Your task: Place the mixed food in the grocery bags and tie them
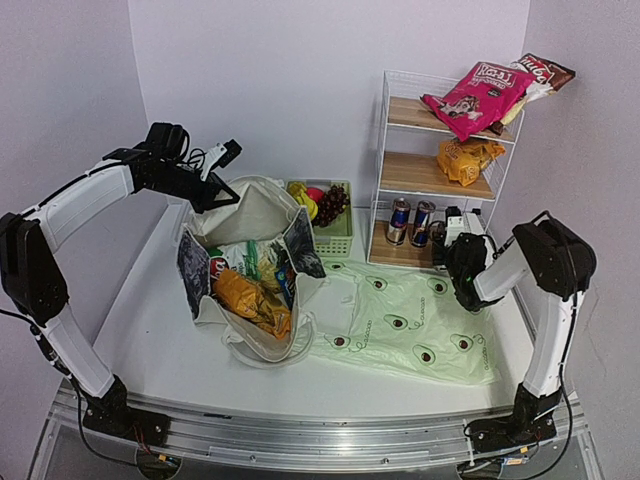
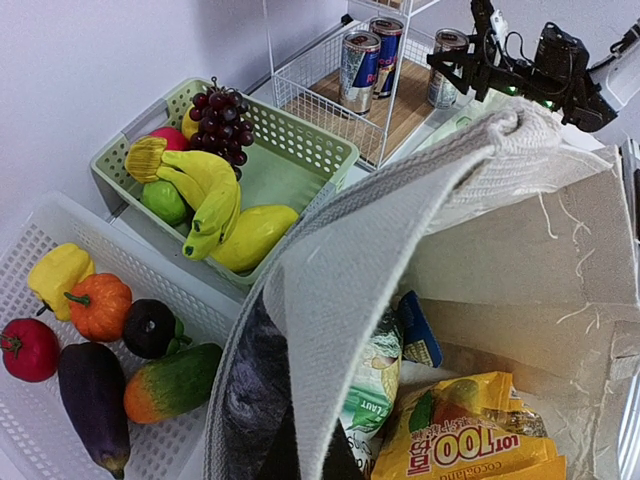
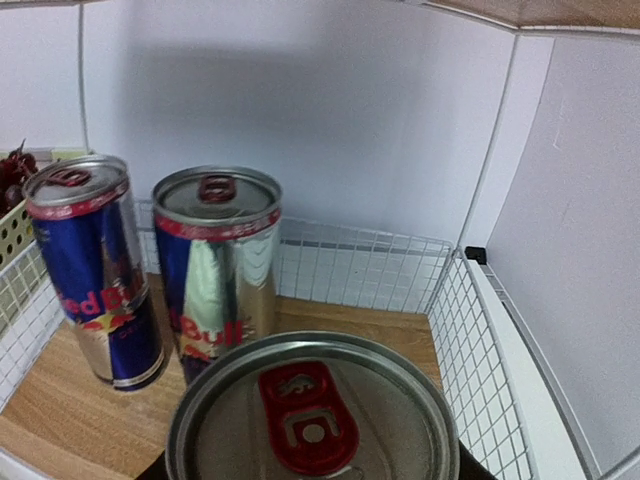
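Green bag flat on table front right, tote open, snack packets inside, left gripper jaws together on its raised rim, right gripper clamped on can on bottom shelf, bananas, grapes in basket behind.

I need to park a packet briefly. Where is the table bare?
Bare table left of the tote, toward the wall, and along the near edge before tote and plastic bag. Crowded behind: basket, shelf, cans.
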You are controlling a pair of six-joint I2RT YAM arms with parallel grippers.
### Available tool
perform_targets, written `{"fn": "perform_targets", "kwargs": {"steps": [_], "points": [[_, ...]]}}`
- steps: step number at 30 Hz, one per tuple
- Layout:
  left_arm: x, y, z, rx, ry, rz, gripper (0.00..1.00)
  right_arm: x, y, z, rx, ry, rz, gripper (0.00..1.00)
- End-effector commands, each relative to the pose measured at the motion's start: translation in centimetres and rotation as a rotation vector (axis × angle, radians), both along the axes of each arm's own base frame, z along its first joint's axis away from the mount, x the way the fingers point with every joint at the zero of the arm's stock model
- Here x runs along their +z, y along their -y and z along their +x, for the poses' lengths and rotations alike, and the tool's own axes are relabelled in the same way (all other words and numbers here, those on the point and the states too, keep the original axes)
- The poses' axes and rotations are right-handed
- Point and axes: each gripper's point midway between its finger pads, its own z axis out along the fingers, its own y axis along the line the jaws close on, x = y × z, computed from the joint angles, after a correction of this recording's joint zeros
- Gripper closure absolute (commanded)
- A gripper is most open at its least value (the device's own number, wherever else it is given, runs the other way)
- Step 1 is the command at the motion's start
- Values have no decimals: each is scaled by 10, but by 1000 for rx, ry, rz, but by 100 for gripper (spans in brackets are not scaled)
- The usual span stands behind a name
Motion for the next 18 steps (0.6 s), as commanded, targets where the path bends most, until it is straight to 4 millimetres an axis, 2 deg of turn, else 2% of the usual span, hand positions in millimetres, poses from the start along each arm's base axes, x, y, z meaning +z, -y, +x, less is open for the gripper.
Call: {"fn": "perform_targets", "kwargs": {"steps": [1,5,9,11,13,18], "points": [[6,-5,8,32,33,15,100,61,-18,-21,32,111,-62,84],[4,-9,9,57,45,23,100,90,-35,-41,81,160,-98,89],[7,-12,10,73,67,25,100,125,-65,-64,186,200,-108,97],[9,-13,10,84,77,20,100,149,-96,-79,306,210,-119,100],[12,-14,11,97,86,12,100,160,-131,-99,447,157,-131,100],[16,-15,9,114,81,-9,100,222,-219,-174,827,120,-76,100]]}}
